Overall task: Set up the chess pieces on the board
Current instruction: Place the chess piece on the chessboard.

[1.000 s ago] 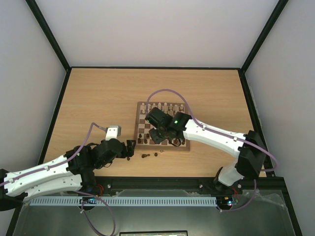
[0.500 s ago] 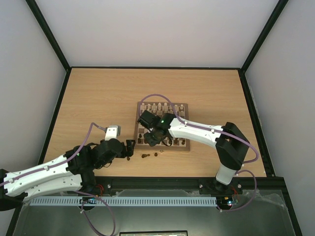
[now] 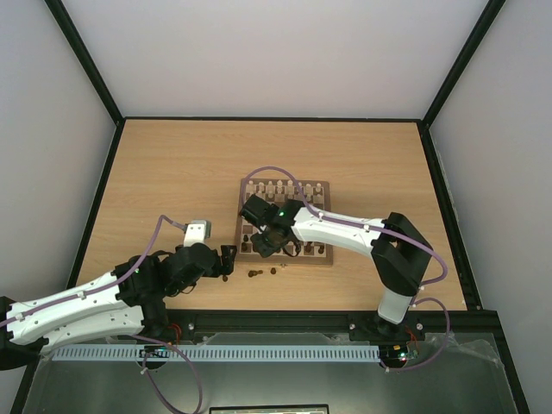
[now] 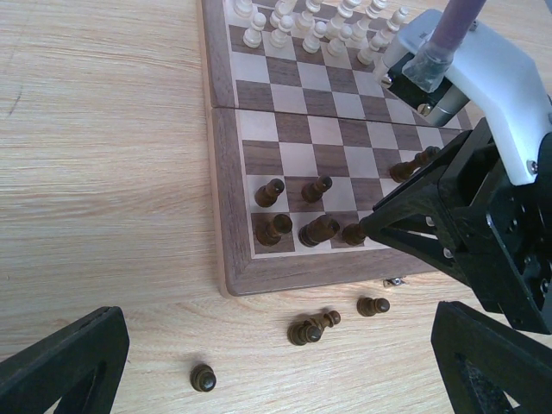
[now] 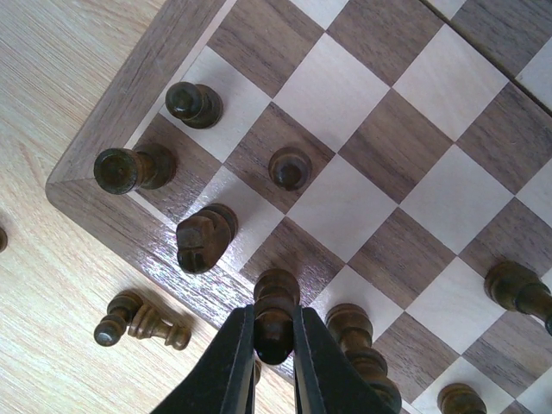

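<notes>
The board point(image 3: 241, 216) lies mid-table, with pale cream pieces point(image 3: 285, 188) along its far rows. My right gripper point(image 3: 261, 244) is shut on a dark brown chess piece point(image 5: 274, 302) and holds it upright over a dark square in the near row, near the board's near left corner point(image 5: 86, 185). I cannot tell whether it touches the square. Other dark pieces point(image 5: 204, 237) stand on squares around it. My left gripper point(image 3: 228, 261) is open and empty, low over the table left of the board. Several dark pieces point(image 4: 310, 328) lie loose on the table before the board's near edge.
In the left wrist view the right arm's black wrist point(image 4: 483, 233) hangs over the board's near right part. A small white box point(image 3: 197, 230) sits on the left arm's wrist. Black frame rails point(image 3: 267, 118) edge the table.
My right gripper has moved left along the board's near side with the dark piece in it, and its arm has folded in. The left arm has not moved.
</notes>
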Controlling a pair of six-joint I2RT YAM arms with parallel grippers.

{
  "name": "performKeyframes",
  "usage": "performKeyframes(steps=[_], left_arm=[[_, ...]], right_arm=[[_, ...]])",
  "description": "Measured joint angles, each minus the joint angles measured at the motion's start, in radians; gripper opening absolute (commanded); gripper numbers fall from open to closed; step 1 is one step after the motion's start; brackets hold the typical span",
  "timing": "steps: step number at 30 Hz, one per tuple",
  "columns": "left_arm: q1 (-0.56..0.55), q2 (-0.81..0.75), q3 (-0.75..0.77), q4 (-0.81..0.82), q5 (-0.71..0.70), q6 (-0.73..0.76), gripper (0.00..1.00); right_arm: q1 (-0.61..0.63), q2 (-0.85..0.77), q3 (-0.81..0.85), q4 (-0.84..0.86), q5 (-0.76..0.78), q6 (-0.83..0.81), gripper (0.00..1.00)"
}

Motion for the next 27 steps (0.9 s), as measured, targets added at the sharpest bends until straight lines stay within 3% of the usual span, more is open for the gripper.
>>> performKeyframes(steps=[18,27], left_arm=[[0.000,0.000,0.000,0.000,0.000,0.000,0.99],[0.000,0.000,0.000,0.000,0.000,0.000,0.99]], right_arm=[[0.000,0.010,0.000,0.006,0.008,0.000,0.21],[-0.013,-0.035,0.000,0.004,0.051,0.002,0.34]])
